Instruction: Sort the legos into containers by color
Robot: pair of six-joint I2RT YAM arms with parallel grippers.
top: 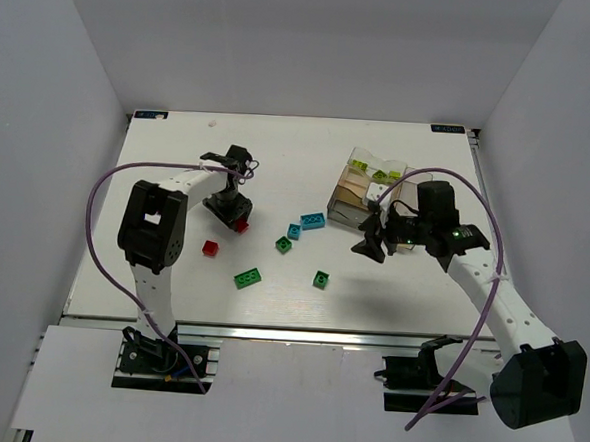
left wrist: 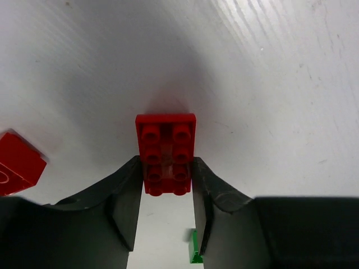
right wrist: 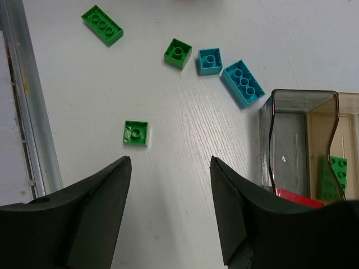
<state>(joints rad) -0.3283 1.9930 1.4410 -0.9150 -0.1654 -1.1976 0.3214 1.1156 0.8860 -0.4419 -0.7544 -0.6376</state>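
My left gripper point(top: 238, 221) is shut on a red lego point(left wrist: 166, 147), its fingers point(left wrist: 130, 193) pressing both long sides, low over the table. A second red lego point(top: 210, 248) lies just to its left and shows in the left wrist view point(left wrist: 17, 163). My right gripper point(top: 367, 236) is open and empty point(right wrist: 171, 168), hovering beside the clear containers point(top: 348, 206). Loose on the table are a long green lego point(right wrist: 102, 24), two small green ones point(right wrist: 178, 53) point(right wrist: 136, 133), a small cyan one point(right wrist: 209, 60) and a long cyan one point(right wrist: 243, 83).
The near containers point(right wrist: 303, 98) hold a red piece point(right wrist: 300, 197) and a green lego point(right wrist: 335, 176). The far container holds lime legos point(top: 360, 166). A metal rail point(right wrist: 22, 95) runs along the table's near edge. White walls enclose the table.
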